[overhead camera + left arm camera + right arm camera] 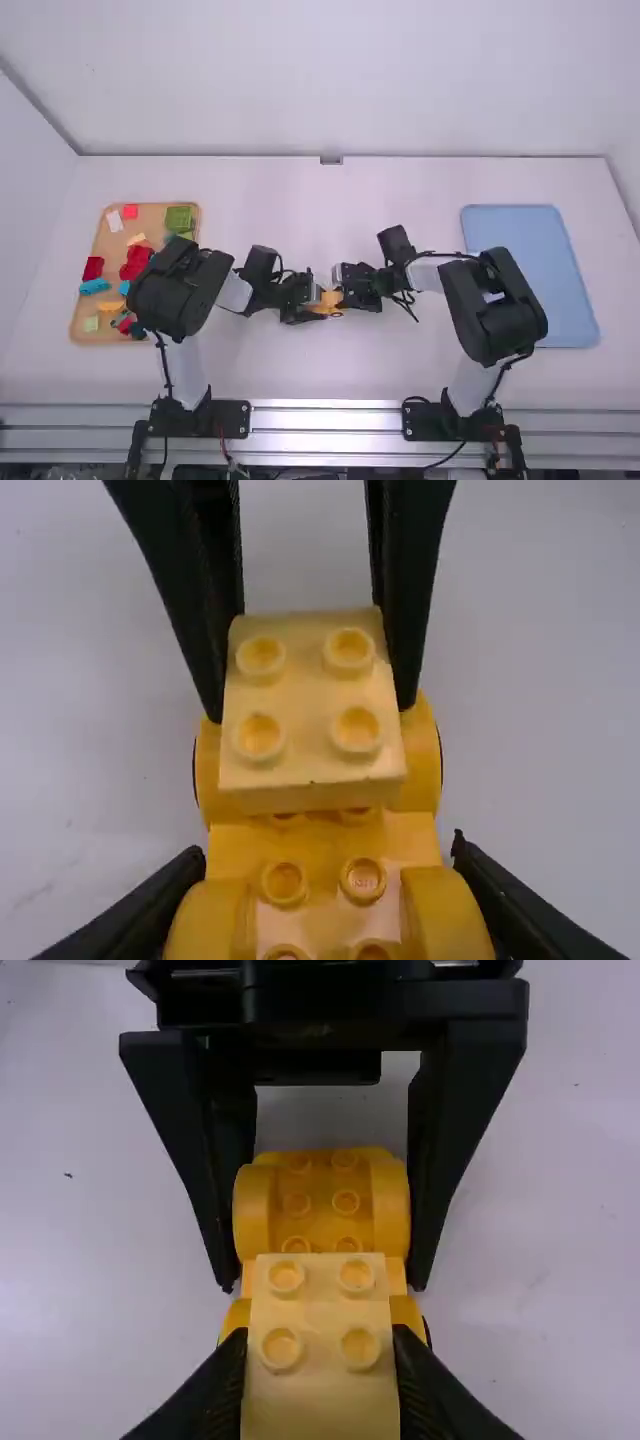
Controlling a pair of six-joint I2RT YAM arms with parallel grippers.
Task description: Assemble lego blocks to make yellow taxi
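While your left claw (322, 1285) clamps the chassis (320, 1205), keep it level.
Your right claw (310, 712) pinches the yellow block (308, 700) over the chassis; square it, then press straight down.

Bright, diffuse light covers the white table (310, 215), leaving only faint, soft shadows; pale glare streaks the metal rail (325, 407) at the near edge.
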